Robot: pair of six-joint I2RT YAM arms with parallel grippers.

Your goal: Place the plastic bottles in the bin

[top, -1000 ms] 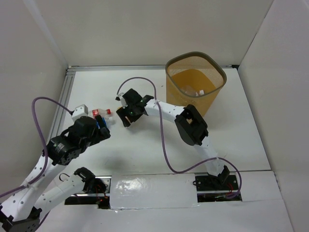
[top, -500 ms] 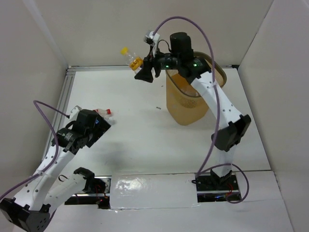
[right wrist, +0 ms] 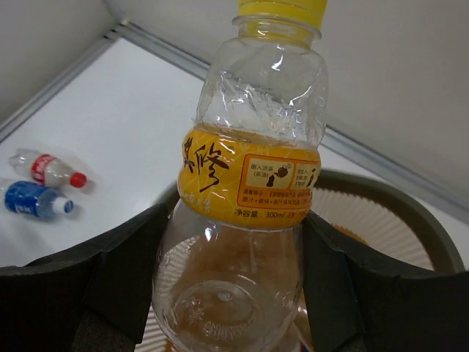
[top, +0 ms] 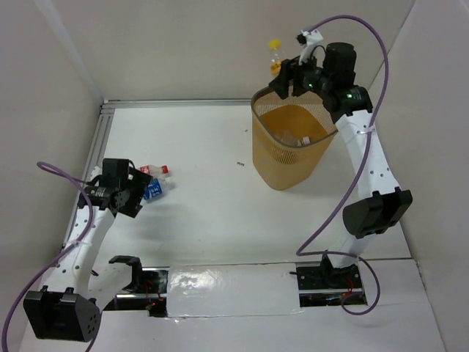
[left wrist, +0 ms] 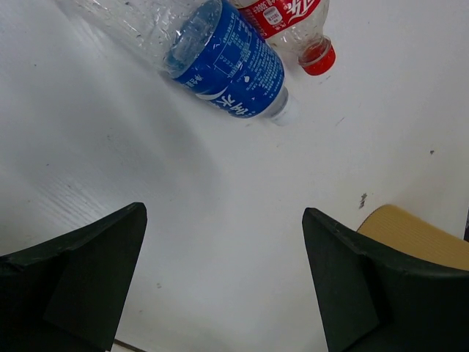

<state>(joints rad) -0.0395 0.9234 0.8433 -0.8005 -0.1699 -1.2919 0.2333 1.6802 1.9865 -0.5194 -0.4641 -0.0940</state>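
At far left of surface (top: pixel 205 220): L fingers (left wrist: pixel 80 279) spread wide, empty, pulled back off blue-label bottle (left wrist: pixel 220 66) & red-label bottle (left wrist: pixel 282 15), both lying side by side. Ctr-right: bin (top: pixel 258 103). Over its rim: R fingers (right wrist: pixel 110 286) pinching yellow-cap bottle (right wrist: pixel 249 176), just swung up from mid-surface. Drop looks next; 2 bottles outstanding.
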